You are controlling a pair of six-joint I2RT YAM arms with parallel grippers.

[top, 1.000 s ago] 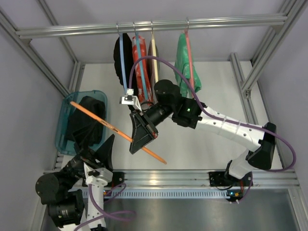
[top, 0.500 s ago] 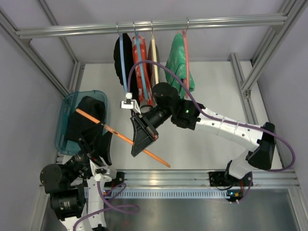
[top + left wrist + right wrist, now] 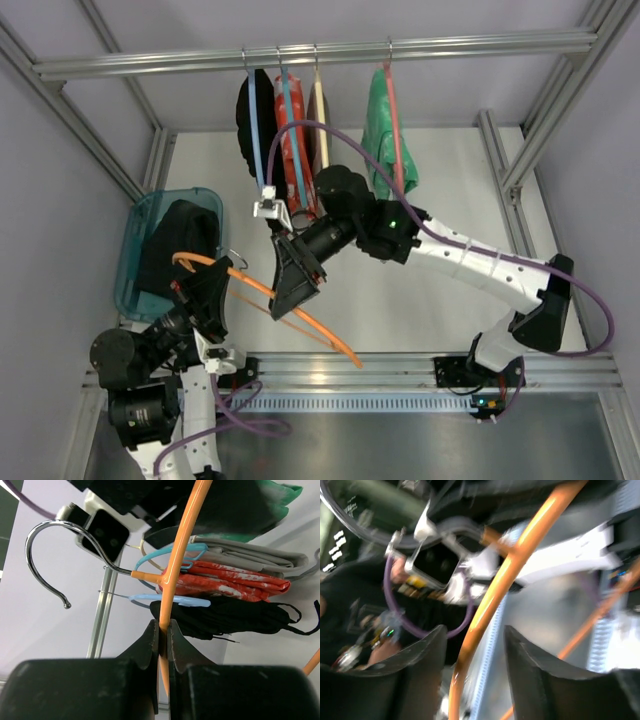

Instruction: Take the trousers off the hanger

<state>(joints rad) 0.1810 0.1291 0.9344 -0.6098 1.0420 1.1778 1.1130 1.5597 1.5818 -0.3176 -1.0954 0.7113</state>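
This is a robotics lab's test cell. Bare aluminium beams [image 3: 95, 150] and blank pale walls box in a plain white surface [image 3: 450, 200]. Two robot arms [image 3: 470, 265] are bolted to a slotted rail [image 3: 400, 362], with purple cables [image 3: 300, 123] trailing loose. Clothes [image 3: 380, 140] hang from a metal bar [image 3: 480, 42] above a plastic bin [image 3: 126, 262].

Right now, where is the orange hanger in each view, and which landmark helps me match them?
Top external: the hanger runs diagonally from left of centre toward bottom centre.
Left wrist: the hanger rises from the shut left gripper to the top edge.
Right wrist: the hanger, blurred, crosses the centre inside the open right gripper.
Shared landmark: its metal hook, clear in the top and left wrist views only.
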